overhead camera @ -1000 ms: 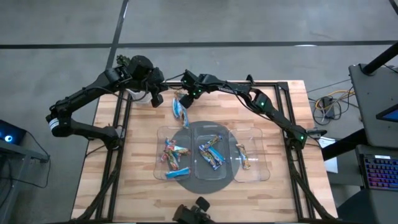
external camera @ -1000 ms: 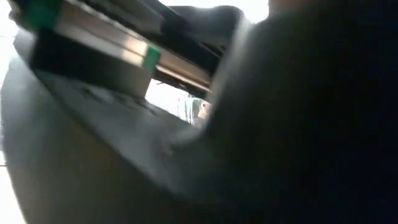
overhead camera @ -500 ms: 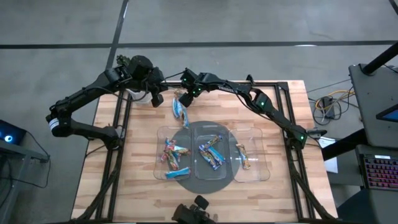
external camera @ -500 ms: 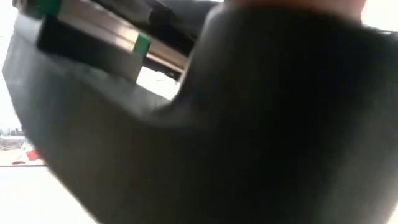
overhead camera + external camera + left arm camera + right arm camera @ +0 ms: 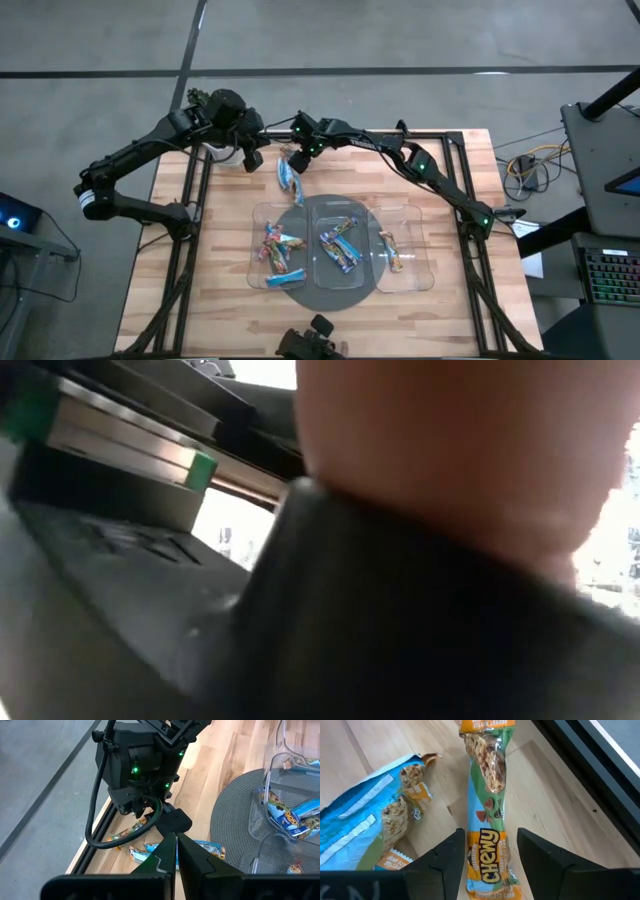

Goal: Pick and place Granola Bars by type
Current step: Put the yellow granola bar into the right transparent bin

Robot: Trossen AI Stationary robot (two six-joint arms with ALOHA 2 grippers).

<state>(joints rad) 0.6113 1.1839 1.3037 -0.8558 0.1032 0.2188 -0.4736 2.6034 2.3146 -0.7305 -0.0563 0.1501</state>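
Left gripper is seen hanging shut and empty near table's far edge, fingers pressed together. Just to its right, right gripper is parked low at far edge, fingers set partly apart, green-and-orange bar straddled between them on wood; grip cannot be confirmed. Blue bars are lying beside it. Nearer camera, three clear trays are lined up: mixed bars left, blue bars in middle, tan bars right. Low view is blocked.
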